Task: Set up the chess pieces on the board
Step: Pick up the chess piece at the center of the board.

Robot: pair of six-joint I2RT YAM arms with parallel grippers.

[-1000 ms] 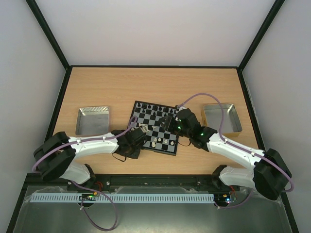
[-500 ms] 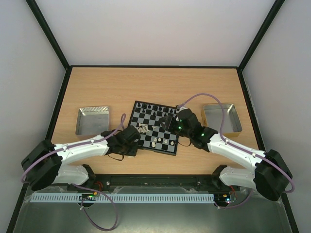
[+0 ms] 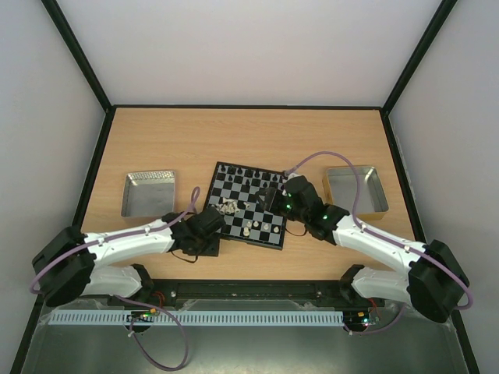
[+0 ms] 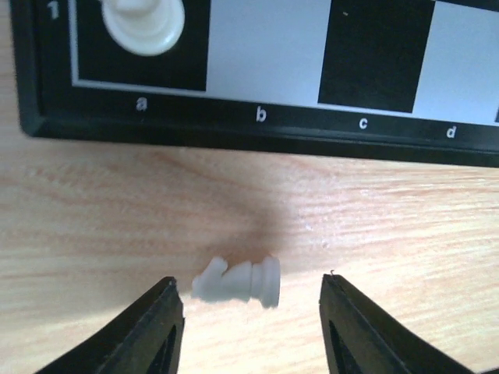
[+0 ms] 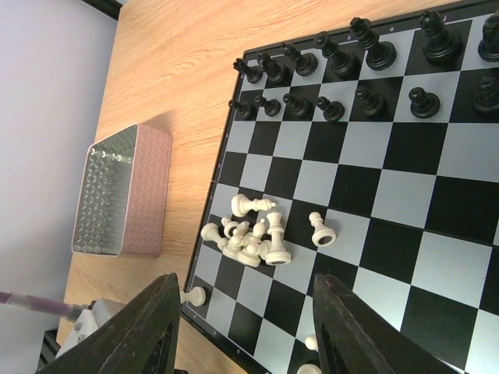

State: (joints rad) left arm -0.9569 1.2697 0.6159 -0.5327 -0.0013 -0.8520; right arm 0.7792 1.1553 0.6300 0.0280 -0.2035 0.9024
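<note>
Your left gripper [image 4: 248,312] stands spread astride a toppled white piece [image 4: 238,282] on the bench [image 4: 405,234]; your right gripper [image 5: 243,315] hangs spread over the board [image 5: 343,179].

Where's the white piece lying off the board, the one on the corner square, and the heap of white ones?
fallen white piece [image 4: 238,282], left wrist view, on its middle body.
corner white piece [image 4: 144,27], left wrist view, on its round base.
heap of white pieces [image 5: 251,248], right wrist view, on the heap's middle.
</note>
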